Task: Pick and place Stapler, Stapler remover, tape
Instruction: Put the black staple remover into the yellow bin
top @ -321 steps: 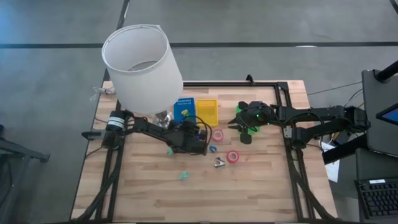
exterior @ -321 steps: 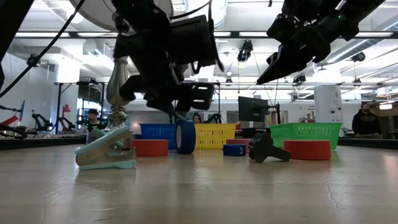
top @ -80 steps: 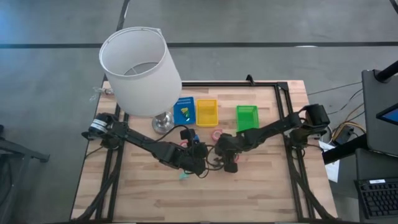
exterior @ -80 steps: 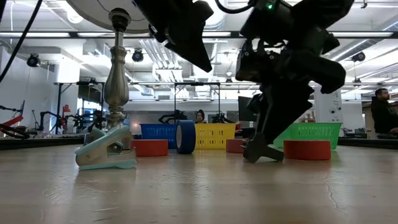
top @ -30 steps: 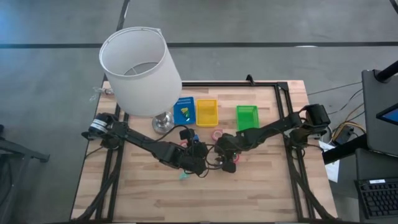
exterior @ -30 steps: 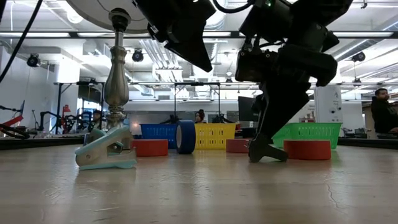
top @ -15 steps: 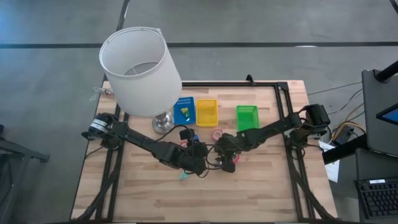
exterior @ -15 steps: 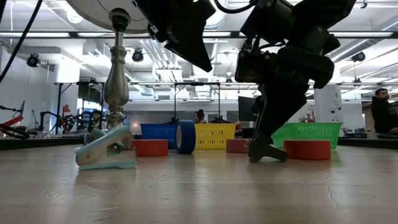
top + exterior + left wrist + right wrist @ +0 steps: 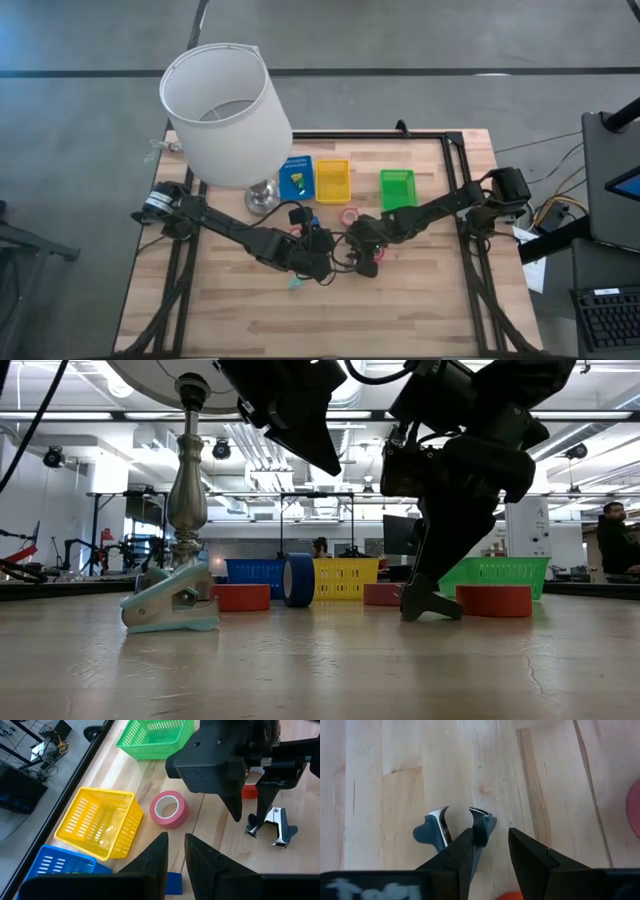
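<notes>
The stapler remover [image 9: 455,827], a silvery claw with dark wings, lies on the wood at the table's middle. My right gripper [image 9: 490,842] points down at it, open, its fingers on either side of one wing [image 9: 483,824]. The left wrist view shows the stapler remover [image 9: 273,826] under a right finger [image 9: 261,805]. My left gripper [image 9: 175,847] hovers a little to the left and higher, open by a narrow gap, with nothing in it. One pink tape roll [image 9: 170,810] lies flat near the trays, another tape roll [image 9: 249,792] beyond the right gripper. The stapler is in view. My right gripper comes at the stapler remover from above, slanting, with one wing [image 9: 483,824] in the gap between its fingers. Bare wood shows between that wing and one finger [image 9: 530,850]. I cannot tell whether the other finger touches it. The remover rests on the table.
A blue tray [image 9: 297,178], a yellow tray [image 9: 333,180] and a green tray [image 9: 397,187] stand in a row at the far side. A lamp with a big white shade [image 9: 228,110] stands at the far left. A teal stapler and a blue roll [image 9: 298,580] lie nearby.
</notes>
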You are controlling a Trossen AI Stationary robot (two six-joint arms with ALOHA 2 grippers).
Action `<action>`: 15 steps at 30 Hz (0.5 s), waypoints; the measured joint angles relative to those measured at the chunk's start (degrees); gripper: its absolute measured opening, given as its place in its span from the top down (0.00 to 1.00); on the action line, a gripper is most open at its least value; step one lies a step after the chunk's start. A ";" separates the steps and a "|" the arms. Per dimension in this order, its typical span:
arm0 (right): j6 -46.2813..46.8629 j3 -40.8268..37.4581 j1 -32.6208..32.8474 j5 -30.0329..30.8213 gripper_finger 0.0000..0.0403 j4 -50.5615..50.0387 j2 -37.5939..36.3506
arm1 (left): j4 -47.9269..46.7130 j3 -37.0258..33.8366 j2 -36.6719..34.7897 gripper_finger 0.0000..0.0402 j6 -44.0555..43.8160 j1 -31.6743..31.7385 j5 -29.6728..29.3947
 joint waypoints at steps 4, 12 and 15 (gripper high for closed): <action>0.06 -0.06 0.02 0.02 0.71 1.24 0.00 | 0.00 0.00 0.00 0.83 0.00 0.00 0.00; 0.08 -0.24 0.87 -0.06 0.71 1.23 0.00 | 0.02 0.00 0.00 0.83 0.00 0.00 0.00; 0.08 -0.24 1.18 -0.24 0.71 1.30 0.00 | 0.00 0.00 0.00 0.83 -0.01 0.00 0.00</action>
